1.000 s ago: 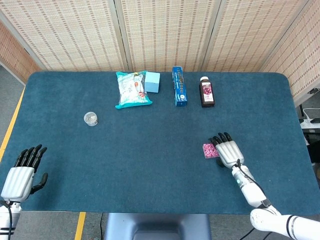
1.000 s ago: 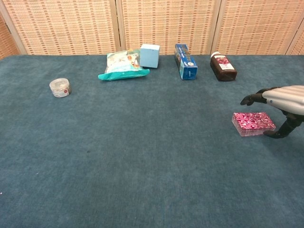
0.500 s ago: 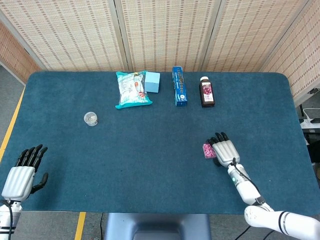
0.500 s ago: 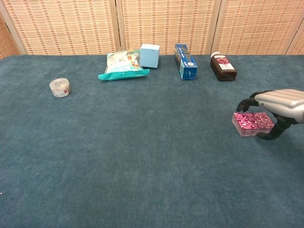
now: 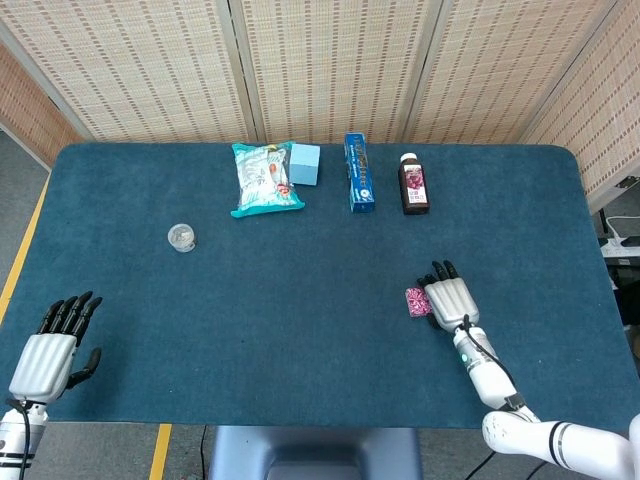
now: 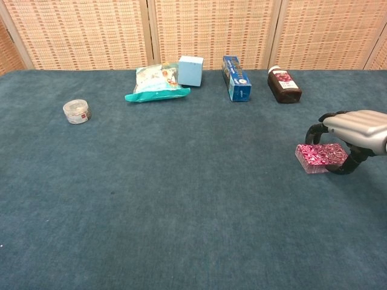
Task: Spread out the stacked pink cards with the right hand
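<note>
The stack of pink cards (image 6: 318, 156) (image 5: 414, 300) lies flat on the blue table at the right. My right hand (image 6: 352, 131) (image 5: 449, 300) hovers palm down over its right part. The fingers (image 6: 315, 127) curl down behind the stack and the thumb (image 6: 344, 167) reaches in at its front right corner; I cannot tell whether they touch it. The stack looks neat and unspread. My left hand (image 5: 48, 355) hovers near the table's front left edge, fingers apart, holding nothing.
Along the far side lie a teal snack bag (image 6: 154, 83), a light blue cube (image 6: 190, 70), a blue box (image 6: 236, 78) and a dark bottle (image 6: 284, 85). A small round tin (image 6: 77, 111) sits at the left.
My right hand has moved left over the card stack and lowered, with fingers and thumb curling in around it. The left hand drifted slightly.
</note>
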`<move>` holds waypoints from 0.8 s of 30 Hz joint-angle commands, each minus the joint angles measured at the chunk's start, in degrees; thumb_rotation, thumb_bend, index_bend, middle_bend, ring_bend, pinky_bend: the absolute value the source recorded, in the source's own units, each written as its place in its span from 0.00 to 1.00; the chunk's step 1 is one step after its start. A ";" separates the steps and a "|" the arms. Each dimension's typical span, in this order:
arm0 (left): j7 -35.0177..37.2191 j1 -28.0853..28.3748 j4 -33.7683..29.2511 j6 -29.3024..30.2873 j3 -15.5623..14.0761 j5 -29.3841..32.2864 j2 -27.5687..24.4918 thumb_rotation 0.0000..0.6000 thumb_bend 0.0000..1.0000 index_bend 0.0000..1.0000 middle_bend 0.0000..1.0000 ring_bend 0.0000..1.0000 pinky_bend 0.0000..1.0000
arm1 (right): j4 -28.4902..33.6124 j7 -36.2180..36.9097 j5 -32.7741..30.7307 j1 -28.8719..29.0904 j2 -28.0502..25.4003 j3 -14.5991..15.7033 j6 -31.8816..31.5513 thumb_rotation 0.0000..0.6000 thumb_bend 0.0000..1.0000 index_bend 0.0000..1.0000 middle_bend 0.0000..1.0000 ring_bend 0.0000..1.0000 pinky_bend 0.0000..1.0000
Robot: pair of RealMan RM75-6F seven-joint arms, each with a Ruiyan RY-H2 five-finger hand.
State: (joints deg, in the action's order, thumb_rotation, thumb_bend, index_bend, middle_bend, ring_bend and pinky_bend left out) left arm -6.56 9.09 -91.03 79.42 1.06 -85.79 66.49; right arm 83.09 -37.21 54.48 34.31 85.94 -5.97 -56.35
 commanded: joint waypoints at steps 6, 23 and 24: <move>-1.39 -0.02 -0.15 0.16 0.00 0.24 0.21 1.00 0.46 0.00 0.00 0.00 0.07 | 0.06 -1.77 -1.23 0.50 0.61 0.33 -1.30 1.00 0.26 0.31 0.31 0.09 0.00; -0.86 0.02 -0.14 0.12 -0.22 0.13 0.08 1.00 0.46 0.00 0.00 0.00 0.07 | -1.35 -1.83 0.02 0.37 2.28 0.42 -4.24 1.00 0.27 0.57 0.48 0.26 0.00; -0.89 -0.01 -0.18 0.19 -0.23 0.12 0.08 1.00 0.46 0.00 0.00 0.00 0.07 | -1.24 -1.60 0.25 0.32 2.23 0.41 -4.37 1.00 0.27 0.59 0.49 0.27 0.00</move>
State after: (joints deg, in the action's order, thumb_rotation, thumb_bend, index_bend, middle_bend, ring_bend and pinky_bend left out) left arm -7.45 9.08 -91.22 79.62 0.83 -85.66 66.57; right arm 81.80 -38.95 54.60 34.67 88.19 -5.54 -60.62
